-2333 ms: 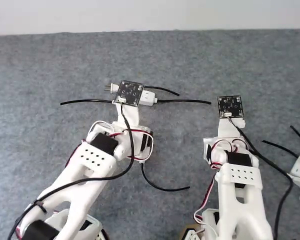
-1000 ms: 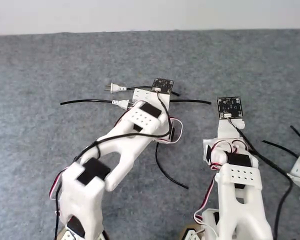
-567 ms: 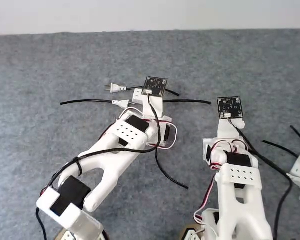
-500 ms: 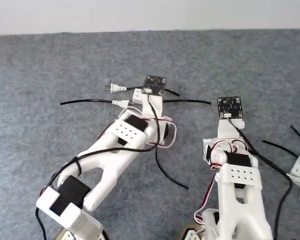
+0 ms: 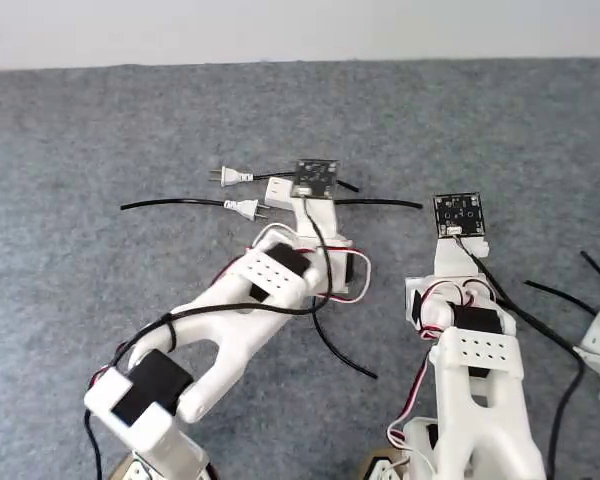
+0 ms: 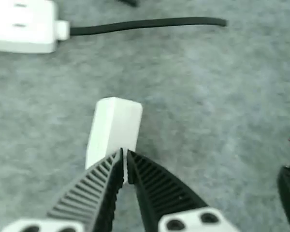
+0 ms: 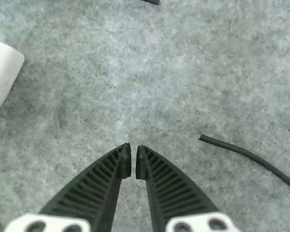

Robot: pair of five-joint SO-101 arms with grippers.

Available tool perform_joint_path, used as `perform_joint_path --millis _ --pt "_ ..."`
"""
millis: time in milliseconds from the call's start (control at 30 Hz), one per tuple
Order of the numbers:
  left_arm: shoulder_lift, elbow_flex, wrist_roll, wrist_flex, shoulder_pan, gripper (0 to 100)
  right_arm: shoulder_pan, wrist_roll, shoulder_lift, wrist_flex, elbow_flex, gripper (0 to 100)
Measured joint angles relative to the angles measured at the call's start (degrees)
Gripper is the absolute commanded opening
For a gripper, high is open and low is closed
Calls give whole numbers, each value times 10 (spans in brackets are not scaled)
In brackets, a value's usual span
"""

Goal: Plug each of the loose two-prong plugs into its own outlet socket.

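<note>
The far plug (image 5: 232, 177) and near plug (image 5: 245, 208) lie unplugged on the counter (image 5: 100, 120), just beside a white socket block (image 6: 113, 128). The left tool (image 6: 124, 157), clenched and empty, has its tips at that block. The right tool (image 7: 133, 153) hangs clenched and empty over bare counter. Step in hand, probably: positioning the socket. Next move: release, grasp a plug, align its prongs with the slots.

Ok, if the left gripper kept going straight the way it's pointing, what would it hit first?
Most likely the white block lying on the grey mat, right off the shut tips of the left gripper. They may be touching; depth is unclear.
</note>
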State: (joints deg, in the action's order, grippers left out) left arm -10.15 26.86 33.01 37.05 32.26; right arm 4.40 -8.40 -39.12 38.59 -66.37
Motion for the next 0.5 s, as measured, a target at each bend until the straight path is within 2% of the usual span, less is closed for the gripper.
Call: perform_joint_path --millis 167,500 --pt "-54 -81 0 56 7 13 -1 0 0 0 0 30" --pt "-70 -98 0 69 25 13 -2 0 0 0 0 30"
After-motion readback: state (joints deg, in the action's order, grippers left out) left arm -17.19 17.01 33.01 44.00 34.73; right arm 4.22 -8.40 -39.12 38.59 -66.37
